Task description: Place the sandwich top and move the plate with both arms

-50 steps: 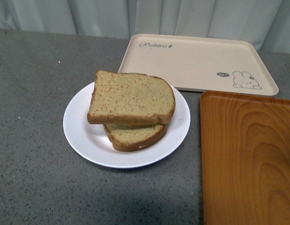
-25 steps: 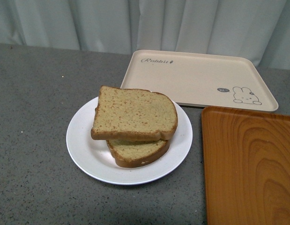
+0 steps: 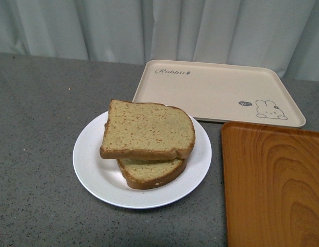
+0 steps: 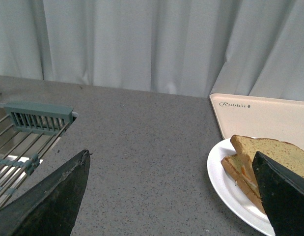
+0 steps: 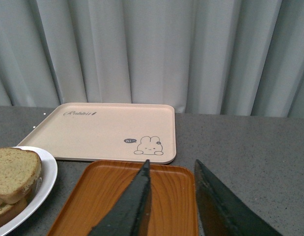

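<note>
On the grey counter (image 3: 35,113), the plate (image 3: 89,159) is sitting just beside the beige rabbit tray (image 3: 216,87), which is lying along the counter's far edge. The orange wood-grain tray (image 3: 275,185) is lying close by toward the right edge. The sandwich top (image 3: 147,128) is resting askew on a lower slice (image 3: 149,174) on the plate. The left gripper (image 4: 171,162) is hovering near the plate with its fingers spread wide and empty. The right gripper (image 5: 172,167) is hanging over the orange tray, fingers slightly apart and empty.
</note>
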